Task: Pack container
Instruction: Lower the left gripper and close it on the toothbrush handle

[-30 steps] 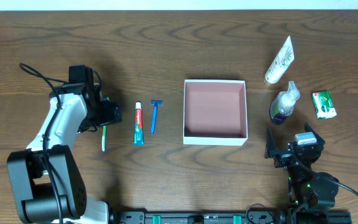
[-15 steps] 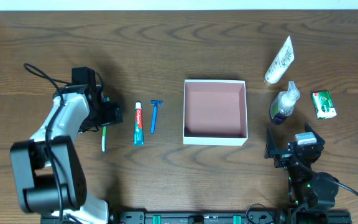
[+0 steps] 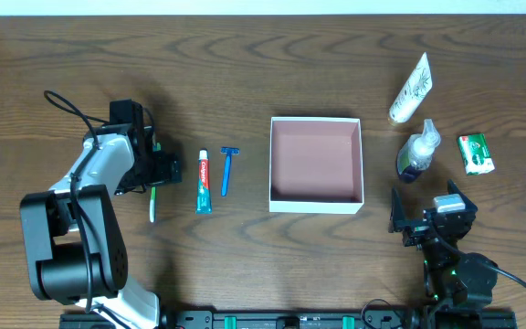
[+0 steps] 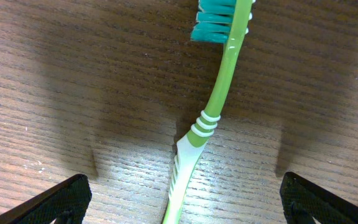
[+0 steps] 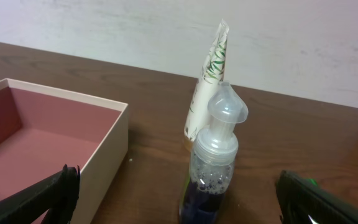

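Left gripper (image 4: 185, 200): jaws at full spread, holding nothing; green toothbrush (image 4: 213, 106) lies flat on the table (image 4: 73, 93) between the fingers, touched by neither; toothpaste tube (image 3: 205, 182) and blue razor (image 3: 227, 170) lie to its right, container (image 3: 316, 160) well beyond them. Right gripper (image 5: 179, 196): likewise wide open and empty; pump bottle (image 5: 213, 168) stands directly ahead; container ahead to its left, clear of the fingers.
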